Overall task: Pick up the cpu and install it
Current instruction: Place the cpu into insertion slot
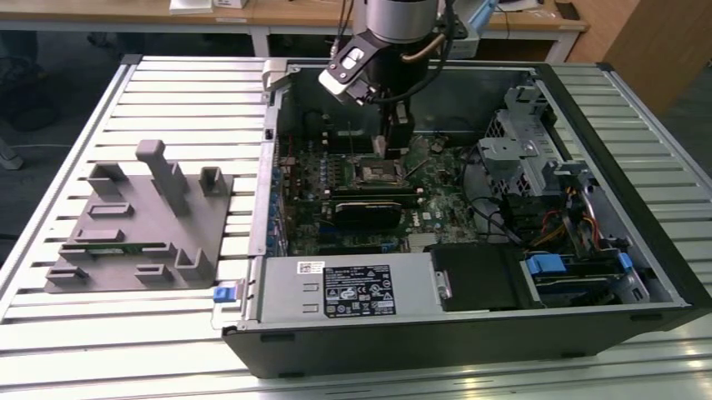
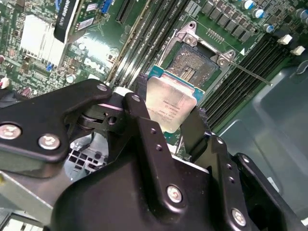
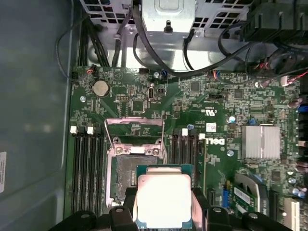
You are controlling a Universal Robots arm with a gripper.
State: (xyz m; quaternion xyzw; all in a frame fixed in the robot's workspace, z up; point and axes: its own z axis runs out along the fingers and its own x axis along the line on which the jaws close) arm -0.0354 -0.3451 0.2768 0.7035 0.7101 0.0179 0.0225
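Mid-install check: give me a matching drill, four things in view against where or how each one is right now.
Things
1. cpu
2. CPU socket
3. grey tray
4. coin cell battery

Places or states
A. lying on the slatted table, outside the computer case
B. clamped in the gripper
C. open, with nothing seated in it
D. round and silver, mounted on the motherboard

Pairs: 1-B, 2-C, 3-A, 4-D
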